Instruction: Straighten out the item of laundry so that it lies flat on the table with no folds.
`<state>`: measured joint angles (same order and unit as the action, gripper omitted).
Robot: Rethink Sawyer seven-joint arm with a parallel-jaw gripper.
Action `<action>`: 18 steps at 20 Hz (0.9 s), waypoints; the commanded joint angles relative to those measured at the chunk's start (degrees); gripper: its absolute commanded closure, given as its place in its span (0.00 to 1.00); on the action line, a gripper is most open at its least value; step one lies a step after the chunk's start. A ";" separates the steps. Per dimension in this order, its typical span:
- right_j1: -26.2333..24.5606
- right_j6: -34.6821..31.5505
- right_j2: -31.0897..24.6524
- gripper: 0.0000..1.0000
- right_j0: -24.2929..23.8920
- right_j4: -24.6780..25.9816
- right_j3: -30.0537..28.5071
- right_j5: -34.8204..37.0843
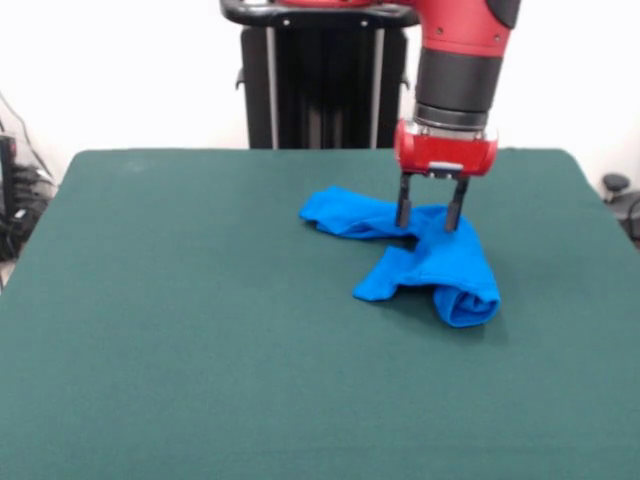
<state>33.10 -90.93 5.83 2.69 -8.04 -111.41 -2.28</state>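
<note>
Laundry item, a blue shirt, lies crumpled right of centre on the desk. Gripper released, fingers hovering above the heap's upper part. Judged light, limp; grip an outer edge. Print hidden; rolled fold at five o'clock conceals layers.

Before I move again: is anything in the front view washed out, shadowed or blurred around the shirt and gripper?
Front view: even, soft light on the table, no glare; the wall behind is blown out white. The item of laundry casts only a thin dark shadow along its lower edges. The gripper is open with its fingers apart, edges slightly soft, a small dark patch of shaded table in a gap in the cloth just below the left one.
</note>
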 commanded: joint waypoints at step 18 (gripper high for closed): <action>-5.52 -12.29 -0.26 0.00 4.94 -6.05 7.58 1.75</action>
<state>29.43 -90.93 6.02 5.20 -10.42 -107.09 -2.28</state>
